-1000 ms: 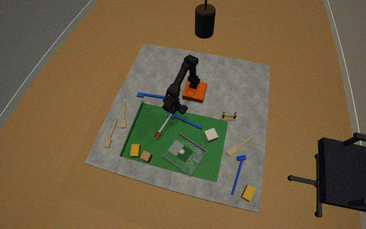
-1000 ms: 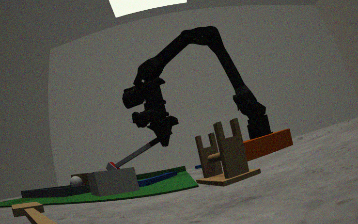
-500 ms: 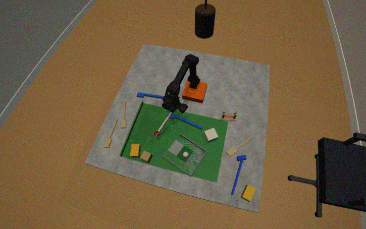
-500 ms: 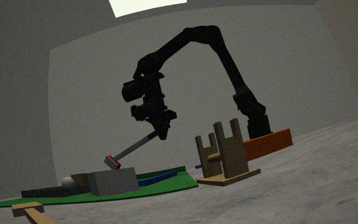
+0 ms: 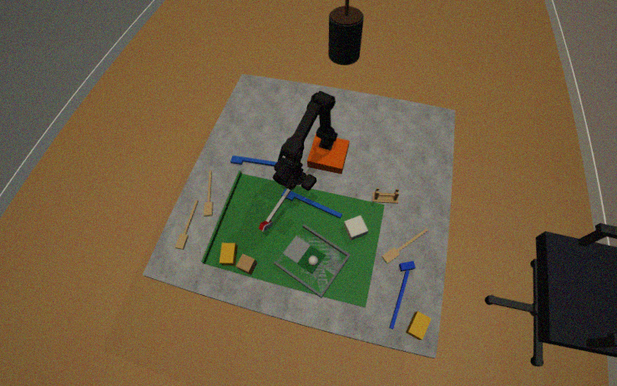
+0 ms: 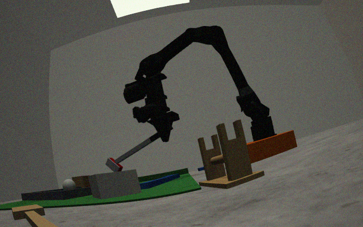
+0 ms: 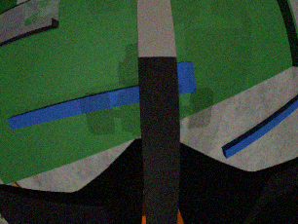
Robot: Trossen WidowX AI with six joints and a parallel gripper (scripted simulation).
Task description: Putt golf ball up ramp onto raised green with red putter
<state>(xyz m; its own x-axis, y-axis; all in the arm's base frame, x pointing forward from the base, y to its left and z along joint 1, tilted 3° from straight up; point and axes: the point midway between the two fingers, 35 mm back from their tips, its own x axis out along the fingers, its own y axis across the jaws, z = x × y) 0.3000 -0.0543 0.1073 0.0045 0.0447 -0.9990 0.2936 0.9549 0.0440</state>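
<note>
One black arm stands on one orange base plate (image 5: 328, 154) at the far side of a grey mat (image 5: 397, 139). Its claw (image 5: 285, 190) is pinched shut on the dark grip of the red putter (image 5: 272, 213), whose pale shaft slants down and forward to a red-and-white head.

Counted from the top view: one green turf (image 5: 253, 205); one white golf ball (image 5: 312, 260); one raised green (image 5: 311, 262) with grey rails around it; three blue putters, one (image 5: 252, 160) on the mat behind the turf, one (image 5: 314, 202) across the turf's far edge, one (image 5: 401, 293) on the mat at the near right; three tan wooden putters (image 5: 208, 194) (image 5: 185, 225) (image 5: 403, 246); two yellow blocks (image 5: 227, 252) (image 5: 418, 325); one tan block (image 5: 245, 263); one white block (image 5: 356, 226); one small wooden rack (image 5: 386, 195). Off the mat stand one dark cylinder (image 5: 346, 34) and one dark chair (image 5: 593, 297).

The golf ball lies on the dark green square inside the rails, beside the grey ramp panel.

The exterior view alone shows height: the red putter's head (image 6: 114, 164) hangs in the air above the grey block (image 6: 114, 183), not touching it, and the ball (image 6: 69, 184) sits behind a low dark rail. The wooden rack (image 6: 227, 157) is large in the foreground there.

The wrist view shows only the shaft (image 7: 157, 93) running straight up the frame from the claw, with turf, a blue putter (image 7: 97, 102) crossing behind it, and a second blue one (image 7: 259, 130) at the right. Neither ball nor putter head appears there.
</note>
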